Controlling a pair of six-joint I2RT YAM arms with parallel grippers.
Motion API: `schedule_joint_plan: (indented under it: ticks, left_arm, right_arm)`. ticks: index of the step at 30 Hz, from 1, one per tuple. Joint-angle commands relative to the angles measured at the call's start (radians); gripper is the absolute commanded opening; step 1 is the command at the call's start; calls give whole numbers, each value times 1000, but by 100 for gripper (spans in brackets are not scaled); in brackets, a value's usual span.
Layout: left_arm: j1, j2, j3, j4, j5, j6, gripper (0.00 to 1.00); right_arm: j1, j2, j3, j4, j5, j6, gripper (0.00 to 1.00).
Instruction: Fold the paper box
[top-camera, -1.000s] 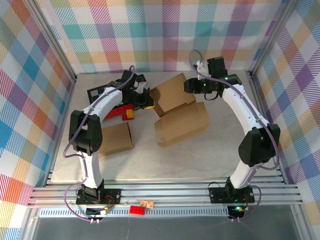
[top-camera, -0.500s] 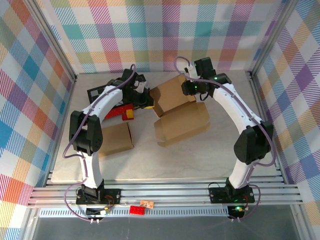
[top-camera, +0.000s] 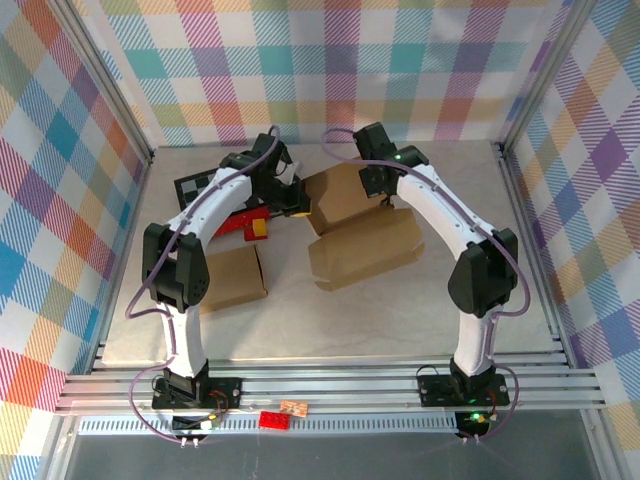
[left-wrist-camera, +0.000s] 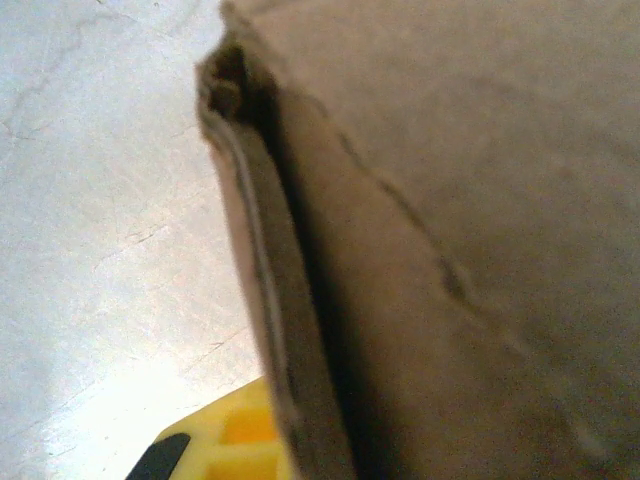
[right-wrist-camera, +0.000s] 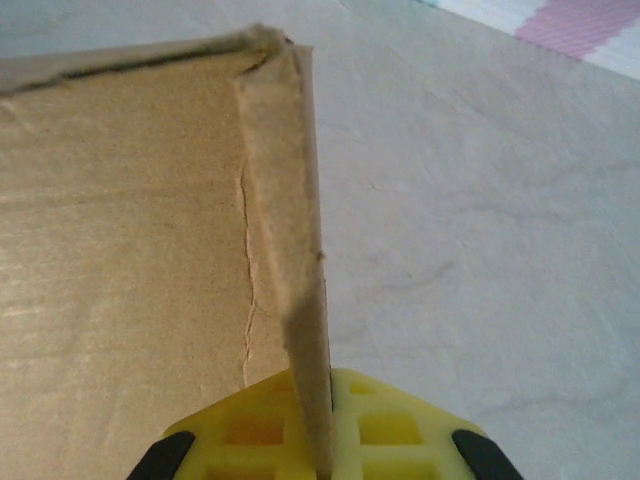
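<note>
The brown paper box lies at the middle back of the table, with a wide flap spread toward me. My left gripper is shut on the box's left edge. In the left wrist view that cardboard edge runs down beside one yellow finger. My right gripper sits at the box's right side. In the right wrist view it is shut on a thin upright flap of the box, whose panel lies to the left.
A second brown box rests at the left, near my left arm's elbow. A red and yellow object and a black item lie behind it. Plaid walls and metal posts close in the table.
My right arm swung left to the box's right side and its jaws closed on the flap. The left arm and its grip stayed as they were.
</note>
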Motion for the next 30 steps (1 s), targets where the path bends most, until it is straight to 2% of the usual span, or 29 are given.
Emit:
schedule_joint_plan:
  ticks: [1,3,7,13,16,19,21,25,30]
  left_arm:
    - [-22,18,43,-44,-29,-33,0]
    - [-30,28,55,-65,-55,-43,0]
    - [-44,38,52,-66,-74,-64,0]
    - [-65,60,15,-51,-112,-108,0]
    - [-86,71,-32,-19,-143,-128,6]
    - [-103,75,-85,29,-183,-148,6]
    - [-111,80,-122,68,-205,-166,7]
    - [-131,88,-177,135,-248,-195,17]
    - [-161,95,-217,188,-297,-227,21]
  right_arm:
    - [19,44,49,-140,111,149,0]
    - [36,64,66,-190,150,199,0]
    - [57,75,54,-228,140,258,0]
    - [67,23,-90,-176,99,298,0]
    - [68,-12,-184,-135,70,321,0]
    - [67,-37,-267,-101,44,343,0]
    - [68,-46,-306,-92,37,360,0]
    - [68,-67,-375,-66,21,394,0]
    - [69,-88,-425,-43,19,420,0]
